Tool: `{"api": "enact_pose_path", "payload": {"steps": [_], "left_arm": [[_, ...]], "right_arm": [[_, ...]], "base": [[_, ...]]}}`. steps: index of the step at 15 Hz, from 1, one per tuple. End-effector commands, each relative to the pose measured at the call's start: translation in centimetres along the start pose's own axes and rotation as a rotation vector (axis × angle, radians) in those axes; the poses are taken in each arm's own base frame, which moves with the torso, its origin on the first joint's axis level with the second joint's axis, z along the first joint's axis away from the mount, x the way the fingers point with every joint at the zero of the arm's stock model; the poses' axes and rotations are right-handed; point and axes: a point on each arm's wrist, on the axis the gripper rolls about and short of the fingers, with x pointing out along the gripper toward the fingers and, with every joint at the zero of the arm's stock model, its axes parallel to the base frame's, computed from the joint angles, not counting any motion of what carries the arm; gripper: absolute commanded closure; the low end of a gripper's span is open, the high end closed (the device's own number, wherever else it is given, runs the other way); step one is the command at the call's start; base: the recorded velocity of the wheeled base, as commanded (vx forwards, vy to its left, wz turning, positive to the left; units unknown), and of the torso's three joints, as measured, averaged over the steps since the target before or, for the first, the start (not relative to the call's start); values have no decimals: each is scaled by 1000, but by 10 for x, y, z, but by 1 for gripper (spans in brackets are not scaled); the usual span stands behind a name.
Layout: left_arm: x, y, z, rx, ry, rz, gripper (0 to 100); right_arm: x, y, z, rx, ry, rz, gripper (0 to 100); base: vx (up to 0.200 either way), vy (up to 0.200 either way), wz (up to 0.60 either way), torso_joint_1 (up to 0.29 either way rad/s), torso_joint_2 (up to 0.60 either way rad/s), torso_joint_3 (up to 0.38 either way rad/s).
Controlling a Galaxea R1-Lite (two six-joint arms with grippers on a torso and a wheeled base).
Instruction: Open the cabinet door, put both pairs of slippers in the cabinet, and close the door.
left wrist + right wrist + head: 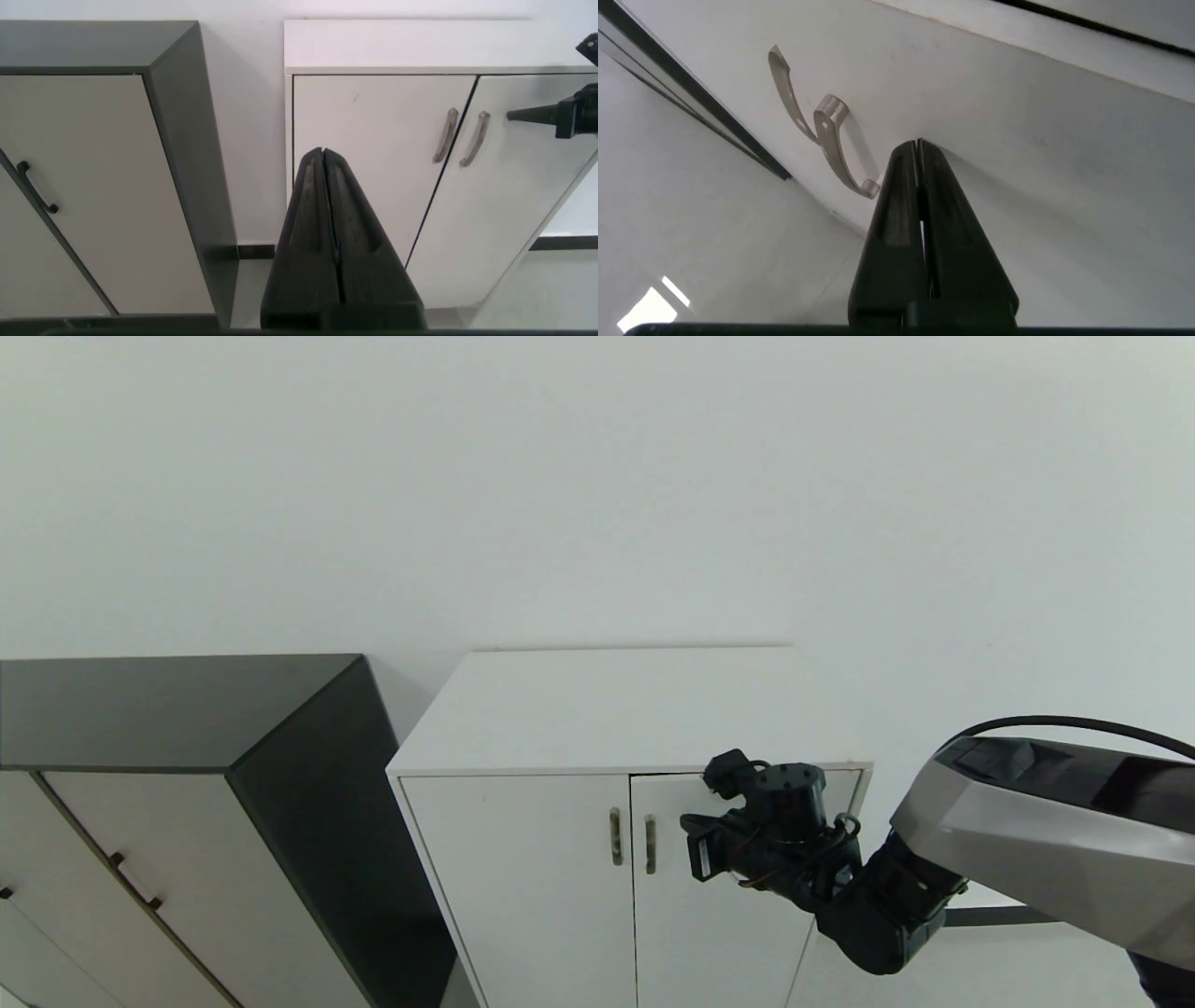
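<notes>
Though cabinet (523, 896) cut off below, right hand (920, 147) closed near handle (842, 159) (left hand (322, 154) closed).

I am finding no words, numbers, labels or signs that can be read, neither on the white cabinet (523, 896) nor on the dark cabinet (317, 840) beside it.
</notes>
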Motion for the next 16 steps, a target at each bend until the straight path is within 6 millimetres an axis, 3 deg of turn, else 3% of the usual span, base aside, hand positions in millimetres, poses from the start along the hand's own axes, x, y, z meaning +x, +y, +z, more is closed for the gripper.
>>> {"api": "enact_pose_path", "payload": {"steps": [1, 16], "left_arm": [[0, 0, 0, 0, 0, 0, 100], [0, 0, 0, 0, 0, 2, 100]], "right_arm": [[1, 0, -1, 0, 0, 0, 100], [7, -2, -8, 1, 11, -2, 100]], "base": [[0, 0, 0, 0, 0, 0], [0, 0, 0, 0, 0, 0]]}}
